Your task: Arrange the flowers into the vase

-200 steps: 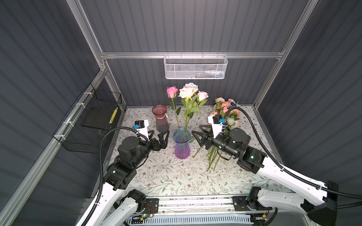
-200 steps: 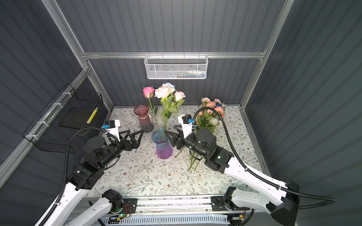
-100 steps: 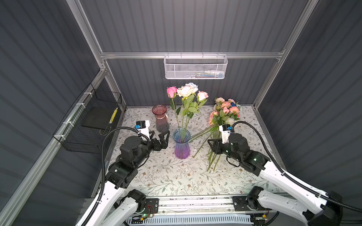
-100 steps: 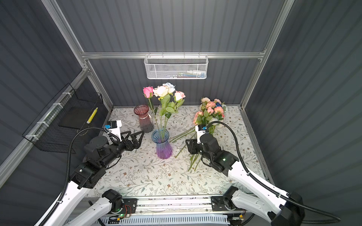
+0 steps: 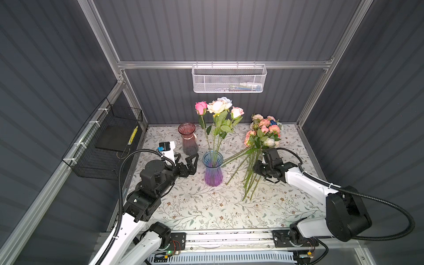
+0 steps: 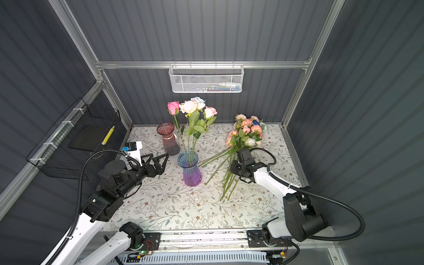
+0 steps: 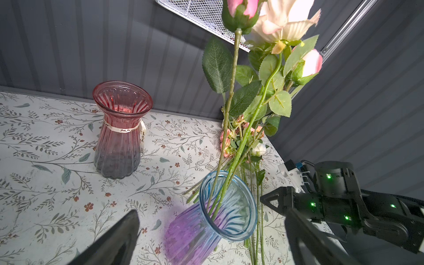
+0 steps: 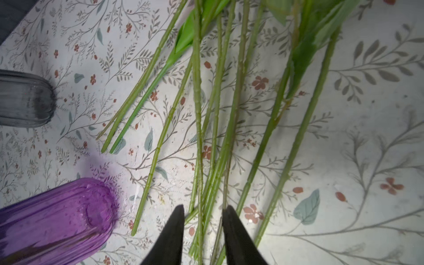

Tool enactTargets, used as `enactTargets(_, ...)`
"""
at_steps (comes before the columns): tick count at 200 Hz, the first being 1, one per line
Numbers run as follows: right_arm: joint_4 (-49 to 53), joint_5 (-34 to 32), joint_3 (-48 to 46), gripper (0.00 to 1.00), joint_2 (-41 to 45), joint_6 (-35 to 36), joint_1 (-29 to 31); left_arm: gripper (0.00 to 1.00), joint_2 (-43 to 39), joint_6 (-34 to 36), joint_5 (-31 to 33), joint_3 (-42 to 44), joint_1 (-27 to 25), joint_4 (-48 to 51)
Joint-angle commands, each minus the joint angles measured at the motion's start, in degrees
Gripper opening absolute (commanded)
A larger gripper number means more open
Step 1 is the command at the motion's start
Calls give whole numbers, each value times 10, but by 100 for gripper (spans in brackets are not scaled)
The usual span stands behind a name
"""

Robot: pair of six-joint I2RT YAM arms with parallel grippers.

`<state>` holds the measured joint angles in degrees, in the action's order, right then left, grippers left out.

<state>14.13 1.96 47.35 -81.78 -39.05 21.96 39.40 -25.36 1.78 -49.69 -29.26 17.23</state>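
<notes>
1. The floral-print tabletop fills the lower middle of both top views.
2. A black wire basket hangs at the left of the frame. A white mesh basket hangs on the back wall, upper centre.
3. The loose flowers lie on the tabletop right of centre, with their blooms toward the back wall and their stems fanned toward the front.
4. Several roses stand upright in the blue-and-purple vase at centre frame.
5. A red vase stands just up and left of it.
6. The left end effector hovers just left of the blue-and-purple vase, apart from it, with its fingers spread wide.
7. The right end effector points down over the loose stems. In the right wrist view its fingers stand close together with a few stems between them. Whether they press the stems cannot be told.
</notes>
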Motion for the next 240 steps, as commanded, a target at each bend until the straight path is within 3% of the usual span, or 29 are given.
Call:
enactTargets(1, -8, -27, 29, 31, -24, -8, -12, 100, -9, -4, 6, 4, 3, 10)
enactTargets(40, 1, -51, 24, 30, -36, -26, -25, 100, -13, 0, 13, 1, 3, 19)
enactTargets(170, -35, -35, 19, 24, -121, -38, -52, 100, 0, 6, 12, -13, 3, 17)
enactTargets(240, -56, -19, 0, 1, -100, -18, -59, 100, 2, 6, 11, -16, 3, 18)
